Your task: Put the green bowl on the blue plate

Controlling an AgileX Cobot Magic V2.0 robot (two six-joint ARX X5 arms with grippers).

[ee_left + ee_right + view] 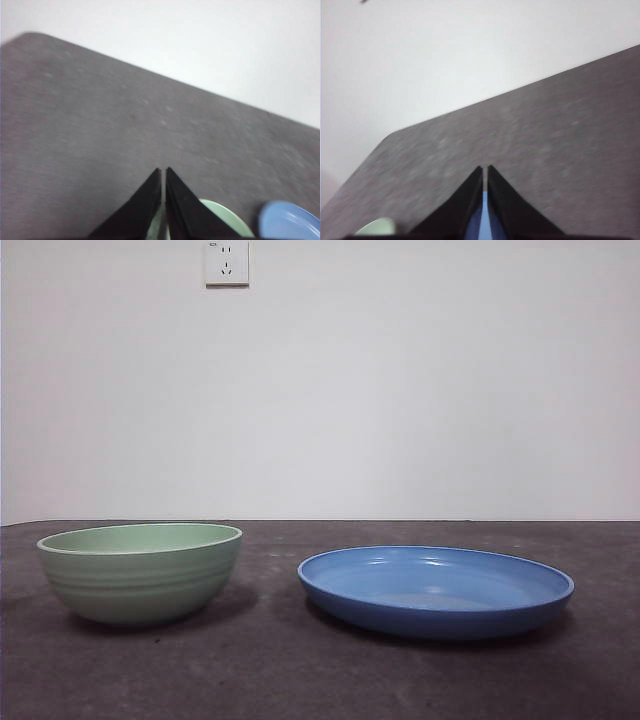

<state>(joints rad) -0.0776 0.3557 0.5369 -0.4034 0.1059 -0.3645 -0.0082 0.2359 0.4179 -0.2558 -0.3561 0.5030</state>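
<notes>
White wall with a socket (227, 262) behind, dark grey tabletop (300, 670) carrying the green bowl (141, 571) and the blue plate (436, 589), sitting side by side and apart, bowl not on plate yet. Left hand (163, 172) is hanging above the bowl, right hand (485, 170) above the plate, both clenched on nothing. Left one looks best placed: it needs opening, pinching the bowl rim, lifting level over the plate's raised edge and setting down in the middle.
</notes>
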